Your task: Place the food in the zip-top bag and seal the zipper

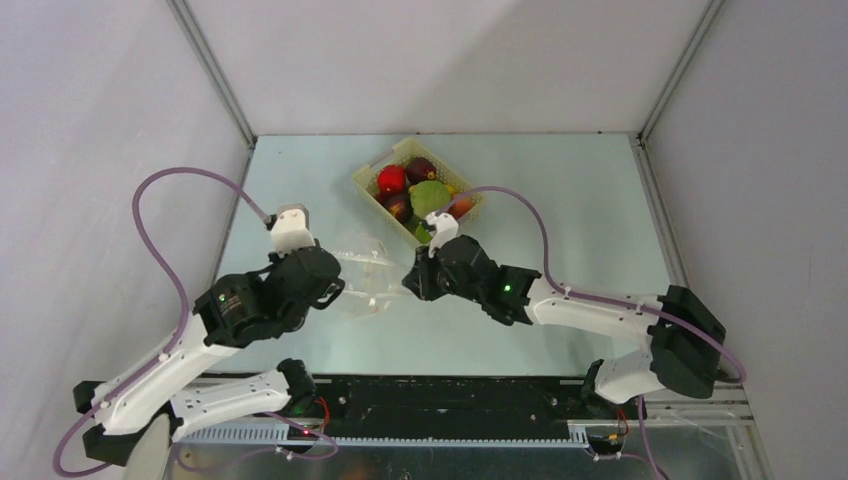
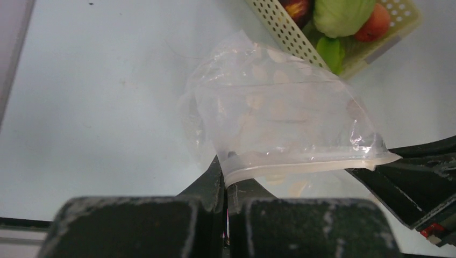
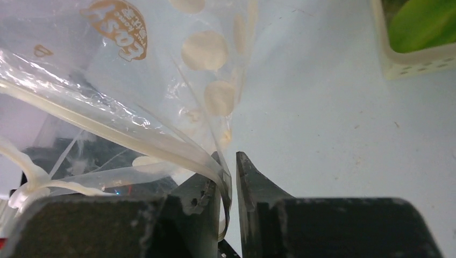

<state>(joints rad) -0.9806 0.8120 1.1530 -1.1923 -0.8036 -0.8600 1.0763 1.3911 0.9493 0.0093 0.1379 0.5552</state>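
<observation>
The zip-top bag [image 1: 366, 274] is a clear pouch with white dots, held up between my two grippers. My left gripper [image 1: 338, 290] is shut on the left end of the zipper [image 2: 312, 163], as the left wrist view [image 2: 226, 167] shows. My right gripper [image 1: 408, 282] is at the bag's right end. In the right wrist view [image 3: 230, 159] its jaws stand a narrow gap apart, and the bag's edge [image 3: 134, 97] lies against one finger, not pinched. The food [image 1: 430, 197], red, dark purple, green and orange pieces, lies in the basket. No food shows in the bag.
The pale yellow latticed basket [image 1: 372, 192] stands at the back middle of the table, just beyond the bag. It also shows in the left wrist view [image 2: 279, 24] and the right wrist view [image 3: 414, 62]. Grey walls stand on three sides.
</observation>
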